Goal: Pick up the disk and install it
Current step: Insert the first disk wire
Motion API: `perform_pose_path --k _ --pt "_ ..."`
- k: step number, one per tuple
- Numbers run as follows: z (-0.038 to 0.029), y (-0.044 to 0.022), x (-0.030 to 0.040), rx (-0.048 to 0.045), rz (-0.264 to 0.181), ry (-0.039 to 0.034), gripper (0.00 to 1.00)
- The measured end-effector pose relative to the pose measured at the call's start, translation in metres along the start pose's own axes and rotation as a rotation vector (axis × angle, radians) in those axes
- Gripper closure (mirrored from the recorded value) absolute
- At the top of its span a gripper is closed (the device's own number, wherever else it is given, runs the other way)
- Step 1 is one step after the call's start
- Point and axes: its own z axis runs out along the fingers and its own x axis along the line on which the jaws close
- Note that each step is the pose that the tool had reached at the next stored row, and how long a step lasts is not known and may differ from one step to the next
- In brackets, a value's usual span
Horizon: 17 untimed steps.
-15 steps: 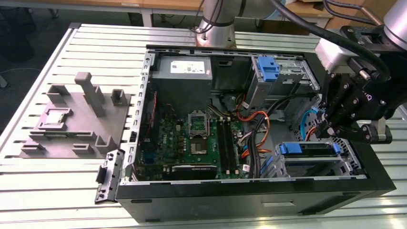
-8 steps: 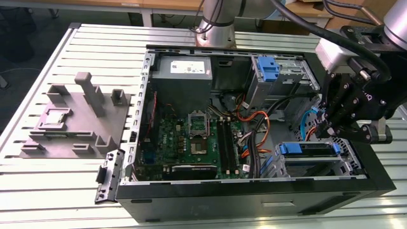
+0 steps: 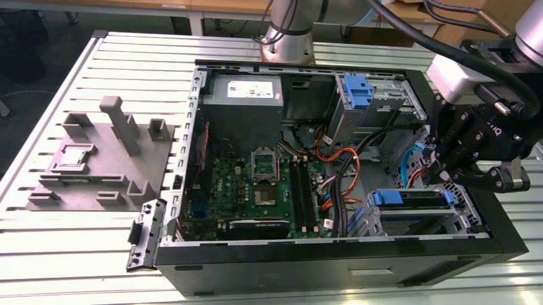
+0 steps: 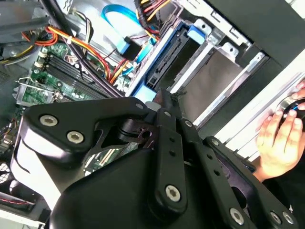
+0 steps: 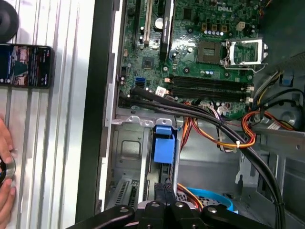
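Note:
The disk (image 3: 413,198) lies flat in the drive cage at the case's front corner, on the exterior view's right, with blue rails along its sides. It shows edge-on in both wrist views, with a blue end (image 5: 164,143) and a dark slab between blue rails (image 4: 164,62). My gripper (image 3: 462,178) hangs just above and beside that cage. Its black fingers come together to one narrow tip (image 4: 164,98) (image 5: 164,191), shut with nothing between them. The tip is close over the end of the disk; I cannot tell if it touches.
The open computer case (image 3: 339,254) lies on a slatted metal table. Inside are the green motherboard (image 3: 254,190), a grey power-supply box (image 3: 246,95), a blue latch (image 3: 358,89) and loose cables (image 3: 339,171). A grey fixture (image 3: 102,159) stands outside. A person's hand (image 4: 281,138) and a phone (image 5: 26,66) rest beside the case.

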Motion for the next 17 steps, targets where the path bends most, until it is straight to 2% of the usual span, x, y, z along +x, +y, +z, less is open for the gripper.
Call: perform_pose_path --k 9,17 --pt "-0.0001 -0.0161 -0.0012 0.0001 0.0 0.0001 0.9" --pt "-0.0001 -0.0239 -0.0044 0.0001 0.0 0.0001 0.9"
